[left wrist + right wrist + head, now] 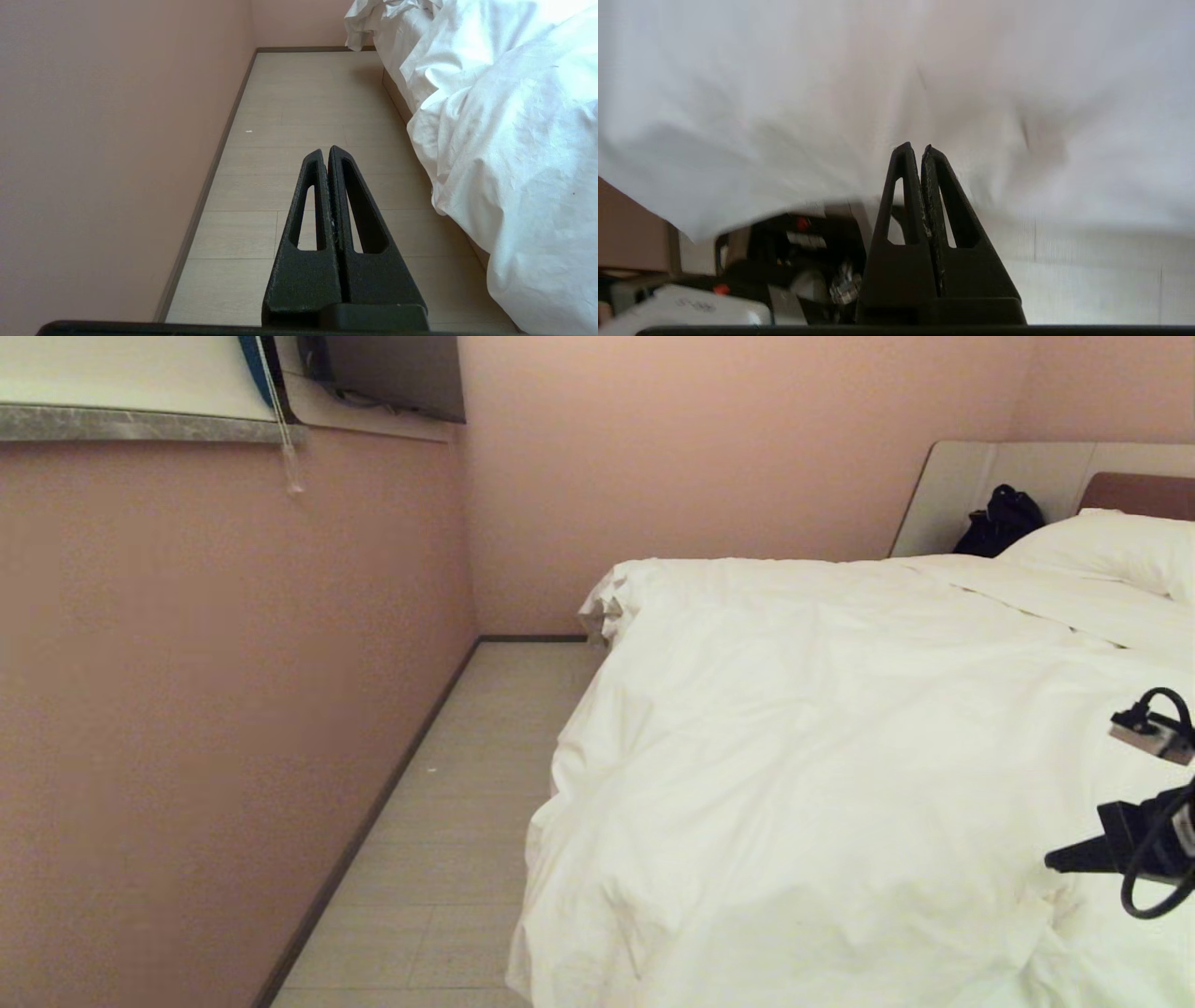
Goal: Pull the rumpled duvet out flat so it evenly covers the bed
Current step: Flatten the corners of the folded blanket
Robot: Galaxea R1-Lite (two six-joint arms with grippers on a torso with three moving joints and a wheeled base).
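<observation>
The white duvet (840, 737) lies wrinkled over the bed (1134, 493), bunched at the far corner and hanging down the side toward the floor. My right gripper (1053, 861) enters the head view at the right edge, above the duvet, fingers shut with nothing between them. In the right wrist view the shut gripper (916, 149) points at blurred duvet (896, 84) fabric. My left gripper (325, 151) is shut and empty, parked low over the floor beside the hanging duvet (514, 121); the head view does not show it.
A pink wall (205, 709) runs along the left, leaving a narrow strip of pale plank floor (467, 803) beside the bed. A white pillow (1111, 546) and a black bag (1004, 523) sit at the headboard end. The bed base (396, 95) shows under the duvet.
</observation>
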